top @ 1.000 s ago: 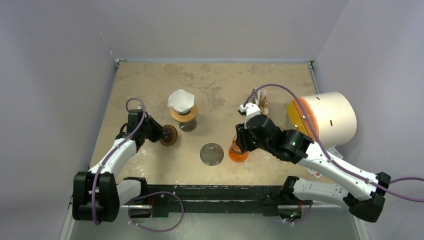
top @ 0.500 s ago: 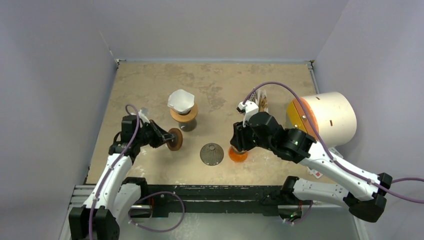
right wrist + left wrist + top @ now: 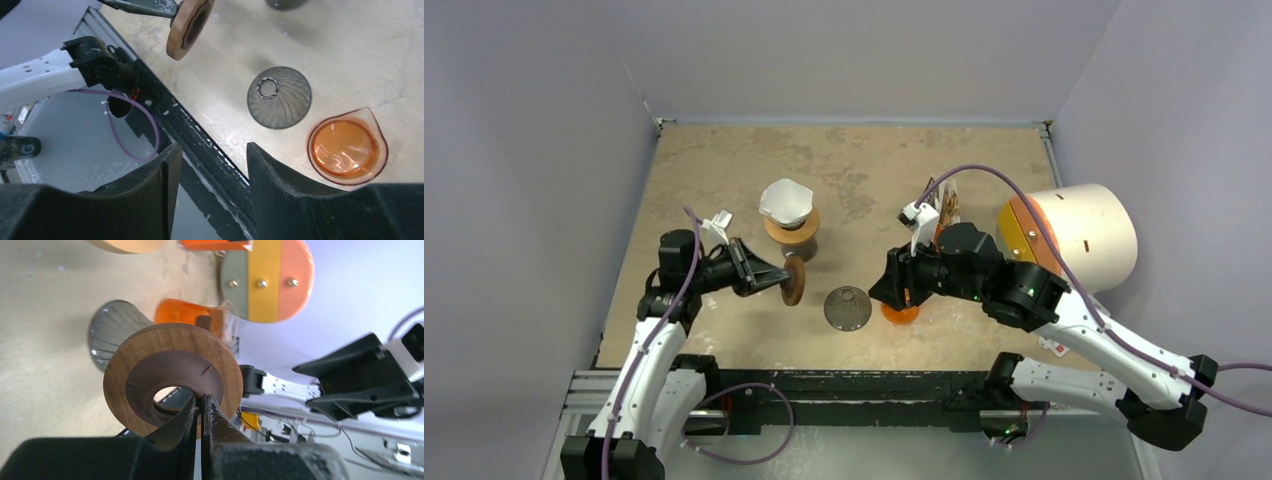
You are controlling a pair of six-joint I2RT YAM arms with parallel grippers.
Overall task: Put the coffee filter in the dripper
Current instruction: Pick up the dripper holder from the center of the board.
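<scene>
Dripper (image 3: 107,330) apparently half hidden behind ring (image 3: 150,347)

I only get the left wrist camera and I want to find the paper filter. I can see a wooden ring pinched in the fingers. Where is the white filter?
Observer: The top camera shows the white paper filter sitting on top of a glass stand, just beyond the wooden ring, farther from the arms.
Operator: Is the other arm holding something?
Observer: No. The right gripper is open, with nothing between its fingers.
Operator: Is the orange cup touching the grey one?
Observer: No. Seen from above by the right wrist camera, the orange cup and the grey dripper stand apart, with bare table between them.
</scene>
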